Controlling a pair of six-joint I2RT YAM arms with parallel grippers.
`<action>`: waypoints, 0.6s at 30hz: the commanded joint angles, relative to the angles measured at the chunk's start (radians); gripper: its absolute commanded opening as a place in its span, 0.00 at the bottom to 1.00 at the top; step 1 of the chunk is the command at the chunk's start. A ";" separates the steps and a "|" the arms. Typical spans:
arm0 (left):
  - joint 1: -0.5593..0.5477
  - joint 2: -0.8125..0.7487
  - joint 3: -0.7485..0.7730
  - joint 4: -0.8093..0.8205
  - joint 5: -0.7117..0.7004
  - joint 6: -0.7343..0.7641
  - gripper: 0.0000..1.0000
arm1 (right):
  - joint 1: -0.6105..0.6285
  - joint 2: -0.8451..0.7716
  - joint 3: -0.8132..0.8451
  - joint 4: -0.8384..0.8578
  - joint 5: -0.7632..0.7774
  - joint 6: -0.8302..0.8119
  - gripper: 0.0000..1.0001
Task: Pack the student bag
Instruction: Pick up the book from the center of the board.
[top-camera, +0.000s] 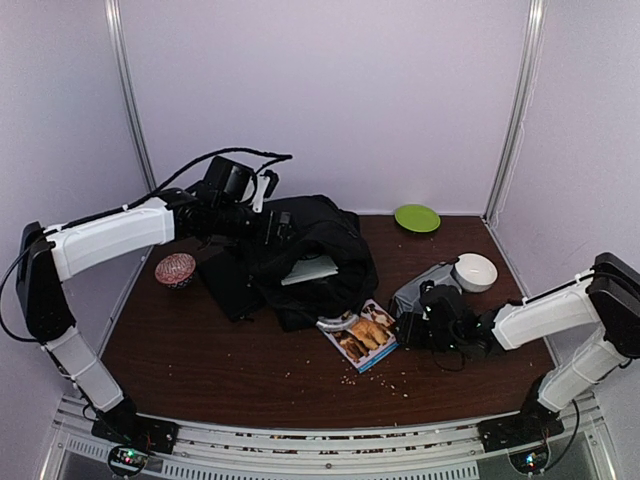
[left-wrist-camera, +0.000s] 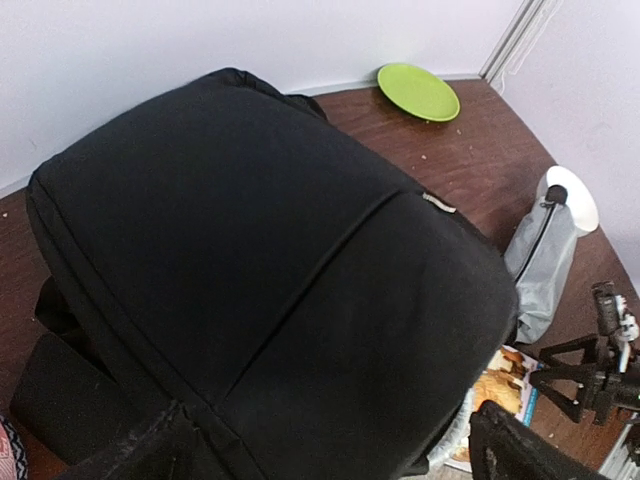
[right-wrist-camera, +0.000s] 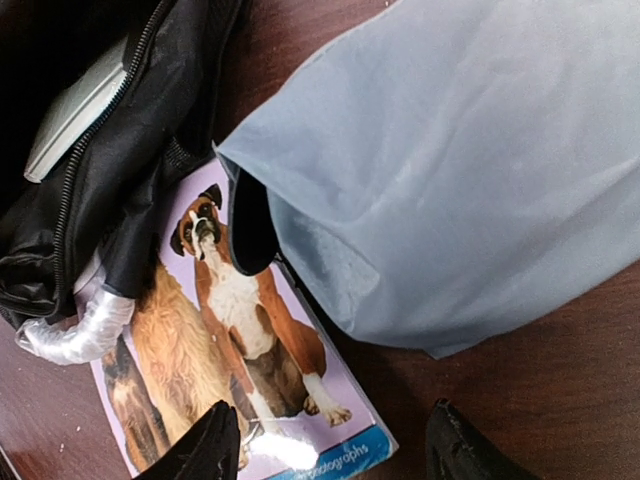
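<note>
The student bag (top-camera: 300, 255) is a big black backpack slumped in the middle of the table, its zip mouth facing the front. A pale flat book (top-camera: 310, 268) pokes from that mouth. My left gripper (top-camera: 262, 190) hangs over the bag's back-left end. In the left wrist view it is open (left-wrist-camera: 330, 450), with only black fabric (left-wrist-camera: 260, 260) beneath it. My right gripper (right-wrist-camera: 330, 450) is open low over the near corner of a dog picture book (right-wrist-camera: 230, 360). That book lies partly under a light-blue pencil case (right-wrist-camera: 450, 170) and the bag's flap (right-wrist-camera: 110, 150).
A white bowl (top-camera: 475, 270) stands behind the pencil case (top-camera: 425, 290). A green plate (top-camera: 417, 217) sits at the back right. A pink patterned bowl (top-camera: 175, 269) is left of the bag. Crumbs dot the wooden table (top-camera: 200, 350) near its front.
</note>
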 joint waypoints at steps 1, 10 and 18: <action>-0.001 -0.137 -0.076 0.093 0.016 -0.062 0.98 | -0.021 0.056 0.049 0.010 -0.022 -0.018 0.63; -0.128 -0.327 -0.307 0.157 -0.103 -0.141 0.98 | -0.014 0.106 0.010 0.060 -0.171 0.052 0.49; -0.246 -0.333 -0.418 0.183 -0.153 -0.165 0.96 | 0.130 -0.023 -0.065 0.022 -0.169 0.130 0.46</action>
